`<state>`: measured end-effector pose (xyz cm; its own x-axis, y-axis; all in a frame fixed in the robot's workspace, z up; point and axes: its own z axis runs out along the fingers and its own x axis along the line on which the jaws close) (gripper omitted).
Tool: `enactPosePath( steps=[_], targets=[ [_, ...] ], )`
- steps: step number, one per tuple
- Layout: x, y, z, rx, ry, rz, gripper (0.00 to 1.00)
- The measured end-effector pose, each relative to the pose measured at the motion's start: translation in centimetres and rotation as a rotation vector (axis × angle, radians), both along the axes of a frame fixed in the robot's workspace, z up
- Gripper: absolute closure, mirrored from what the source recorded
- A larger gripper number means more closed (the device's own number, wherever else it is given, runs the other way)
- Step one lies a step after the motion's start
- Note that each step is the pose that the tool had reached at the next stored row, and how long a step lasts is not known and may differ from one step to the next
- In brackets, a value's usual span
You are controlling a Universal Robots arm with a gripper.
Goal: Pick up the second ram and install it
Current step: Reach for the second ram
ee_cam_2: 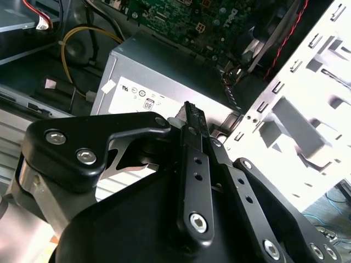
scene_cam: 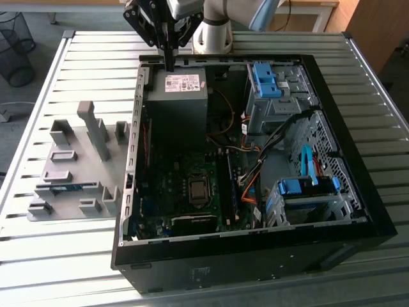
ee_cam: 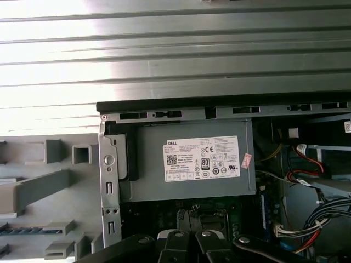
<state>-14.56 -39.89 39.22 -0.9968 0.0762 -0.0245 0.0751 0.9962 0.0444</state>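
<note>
**A:** Entry one, far left of the exterior view?

**B:** Grey plastic fixture plate (scene_cam: 83, 167) with upright blocks, lying on the slatted metal table (scene_cam: 96, 57). The second ram (scene_cam: 67, 187), a thin flat blue-green circuit-board stick, sits in a slot at the plate's lower left. Nothing touches it.

**A:** Entry two, upper middle?

**B:** Black gripper (scene_cam: 170, 64), hanging over the rear edge of the grey metal power supply box (scene_cam: 176, 96), well apart from the stick. Fingers pressed together, nothing between them.

**A:** Further right?

**B:** Black open computer case (scene_cam: 255, 256), with blue plastic drive brackets (scene_cam: 265, 80) along its right side.

**A:** Handling note for the pick?

**B:** My judgement only. Spread the fingers before descending and straddle the stick at mid-length across its flat faces. Stay clear of the neighbouring blocks and draw it straight up, no twist. A board this thin probably flexes.
</note>
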Motion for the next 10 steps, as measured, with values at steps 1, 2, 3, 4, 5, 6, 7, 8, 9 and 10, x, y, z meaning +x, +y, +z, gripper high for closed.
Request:
enactPosePath(
  steps=[1,2,3,4,5,6,7,8,9,10],
  targets=[
    [-0.05,0.0,0.0,-0.0001,0.0,0.0,0.9],
    [-0.1,0.0,0.0,0.0,0.0,0.0,0.9],
    [-0.15,0.0,0.0,0.0,0.0,0.0,0.9],
    [-0.21,0.0,0.0,0.0,0.0,0.0,0.9],
    [-0.26,0.0,0.0,0.0,0.0,0.0,0.9],
    [-0.31,0.0,0.0,0.0,0.0,0.0,0.9],
    [-0.36,0.0,0.0,-0.0001,0.0,0.0,0.9],
    [-0.4,0.0,0.0,0.0,0.0,0.0,0.9],
    [-0.45,0.0,0.0,0.0,0.0,0.0,0.9],
    [-0.49,0.0,0.0,0.0,0.0,0.0,0.9]
  ],
)
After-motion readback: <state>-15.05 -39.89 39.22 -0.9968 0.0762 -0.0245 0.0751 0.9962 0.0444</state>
